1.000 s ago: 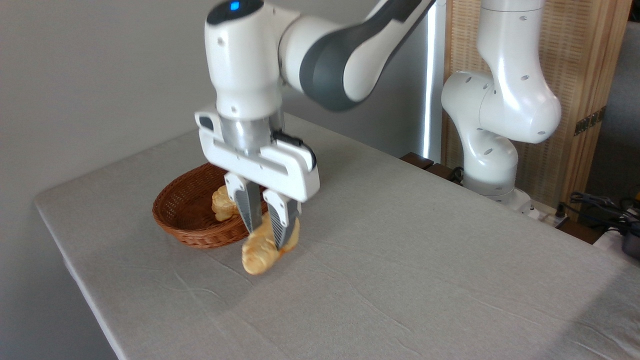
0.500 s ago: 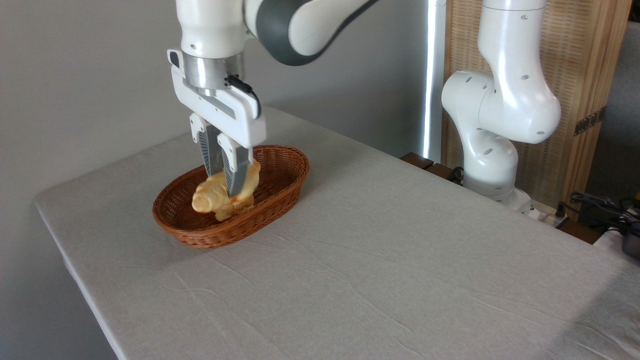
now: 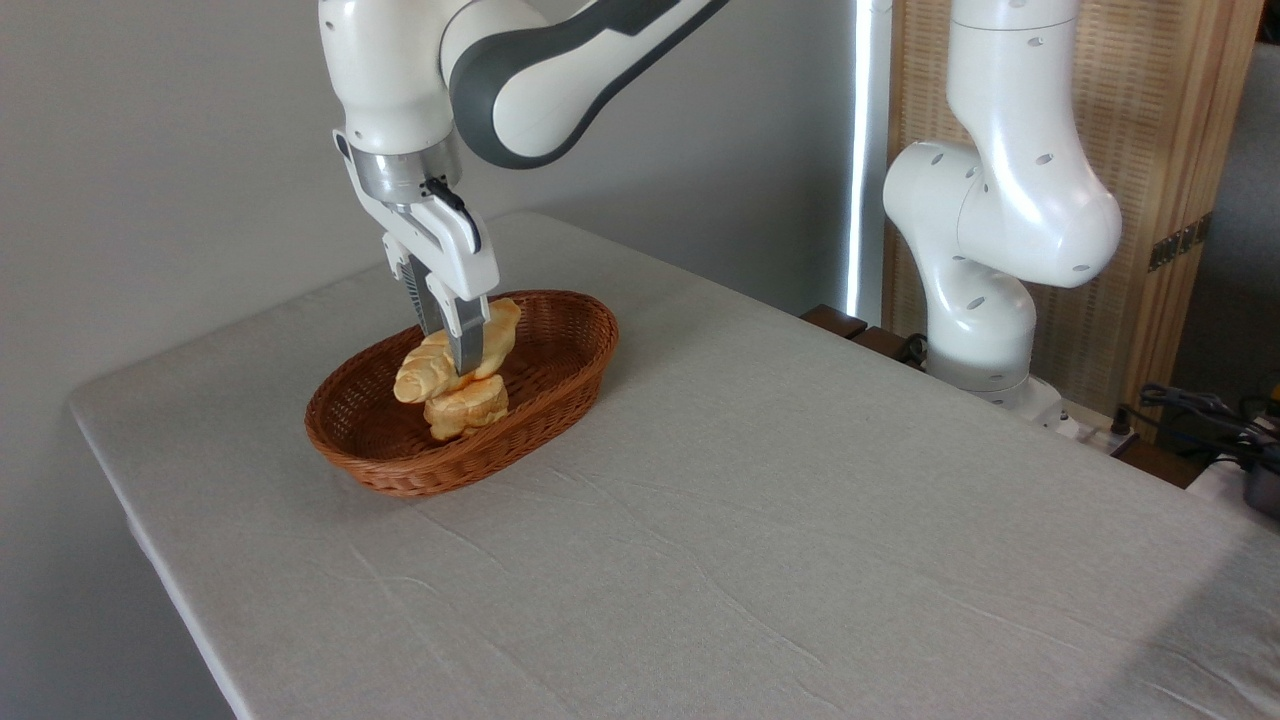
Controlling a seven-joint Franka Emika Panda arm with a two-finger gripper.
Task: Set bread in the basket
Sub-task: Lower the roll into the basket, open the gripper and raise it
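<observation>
One golden plaited bread (image 3: pixel 440 362) held by pincer (image 3: pixel 452 358) over basket (image 3: pixel 560 378)

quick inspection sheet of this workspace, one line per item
surface: table under a wrinkled light grey cloth
job's things: braided bread held over the wicker basket, just above or touching a round bun that lies in it
clutter: nothing seen beyond the bun
grippers: gripper shut on the bread, fingers pointing down into the basket
cables: dark cables off the table's right edge
surroundings: grey wall, wooden screen behind the arm's base
</observation>
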